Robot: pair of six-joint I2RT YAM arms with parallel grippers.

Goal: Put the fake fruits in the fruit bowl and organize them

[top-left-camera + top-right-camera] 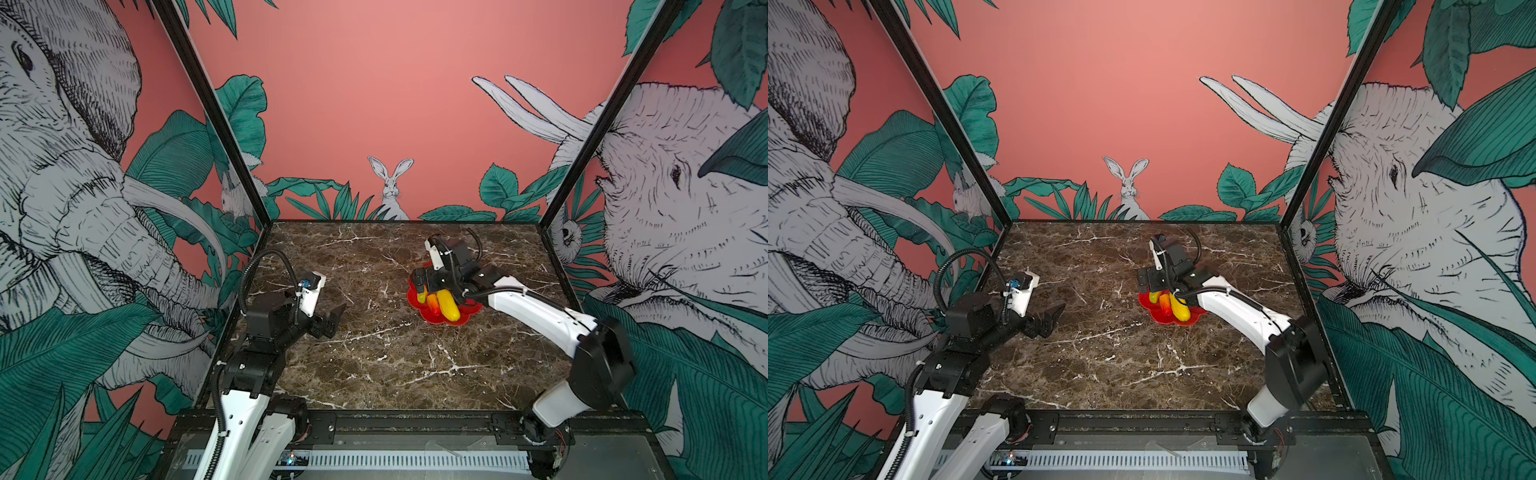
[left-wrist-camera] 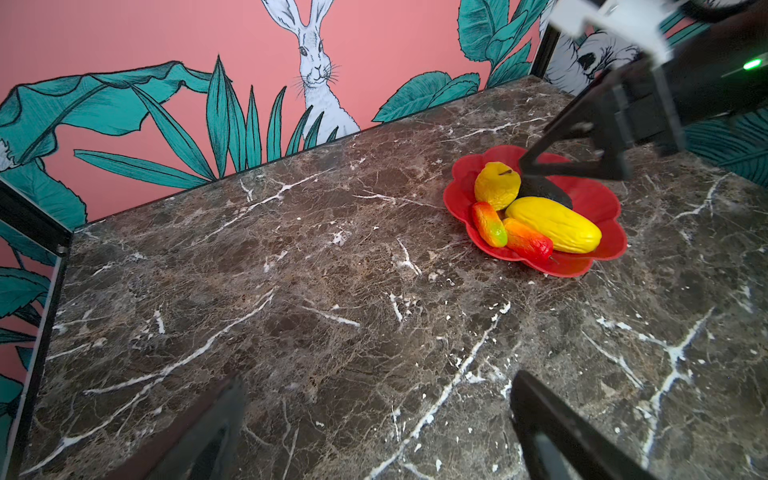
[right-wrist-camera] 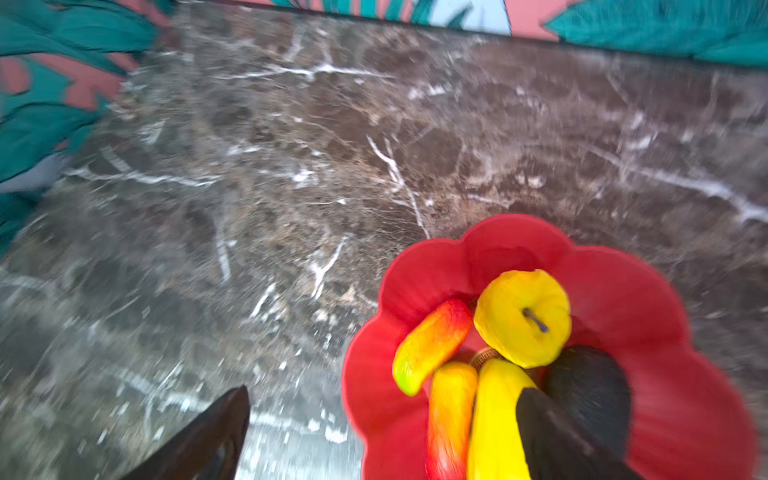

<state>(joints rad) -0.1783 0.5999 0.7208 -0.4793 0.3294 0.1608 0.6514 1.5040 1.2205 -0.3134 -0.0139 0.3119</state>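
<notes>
Dark brown marble-patterned tabletop [image 1: 374,365] with white veins, walled at the back and both sides by pink panels. Directly on it, right of centre and toward the back in both top views, only a shallow red fruit bowl [image 2: 598,199] with a scalloped petal rim, sitting flat. Inside the bowl and off the marble: a stubby yellow fruit [image 2: 496,185], a long yellow fruit [image 2: 555,224], two red-orange oblong fruits [image 2: 490,224] side by side, and a black-brown oval [image 3: 590,382], all bunched together and touching.
</notes>
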